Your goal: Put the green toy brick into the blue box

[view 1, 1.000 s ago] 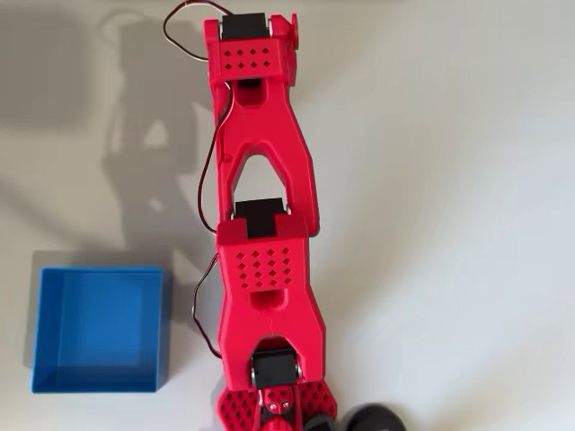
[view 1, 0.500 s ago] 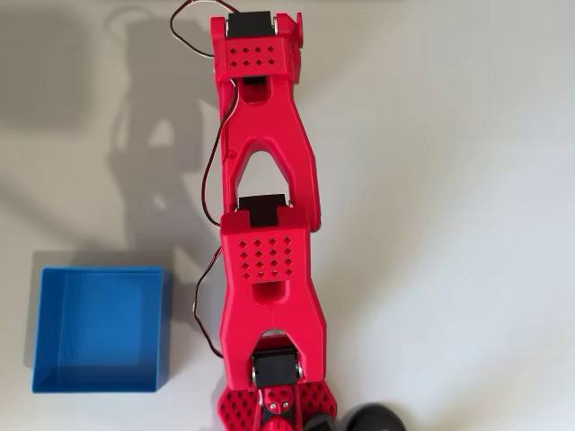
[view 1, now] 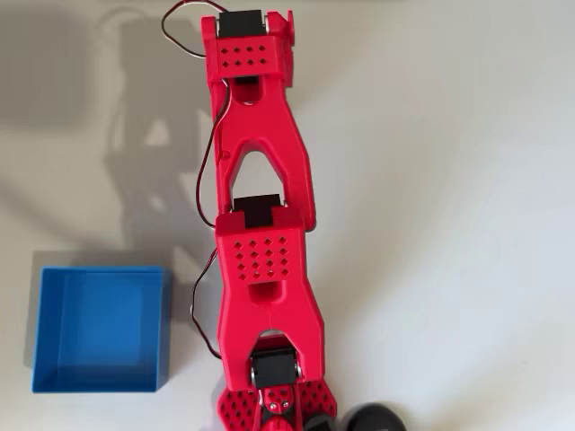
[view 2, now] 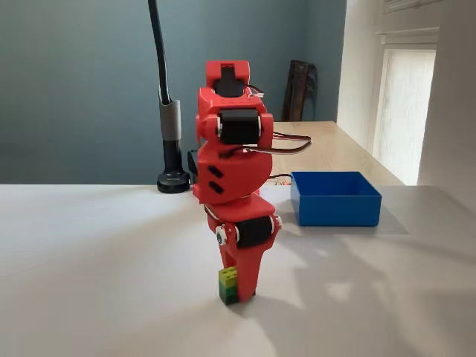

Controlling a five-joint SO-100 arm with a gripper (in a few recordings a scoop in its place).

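Note:
In the fixed view the green toy brick [view 2: 229, 285] rests on the white table, lime layer on top of a darker one. My red gripper [view 2: 236, 286] points straight down at it, one red finger right beside the brick and touching or nearly touching it. The other finger is hidden, so whether the jaws are closed on the brick is unclear. The blue box [view 2: 335, 209] stands behind and to the right of the arm, with nothing in it [view 1: 99, 382]. From overhead the red arm [view 1: 260, 260] stretches up the picture and covers the gripper and brick.
A black lamp base [view 2: 173, 182] with a gooseneck stands behind the arm, seen at the bottom edge from overhead [view 1: 375, 419]. A wooden table [view 2: 327, 145] lies further back. White table surface surrounds the arm on both sides.
The arm's far end swayed slightly right, then back left. The blue box has not moved.

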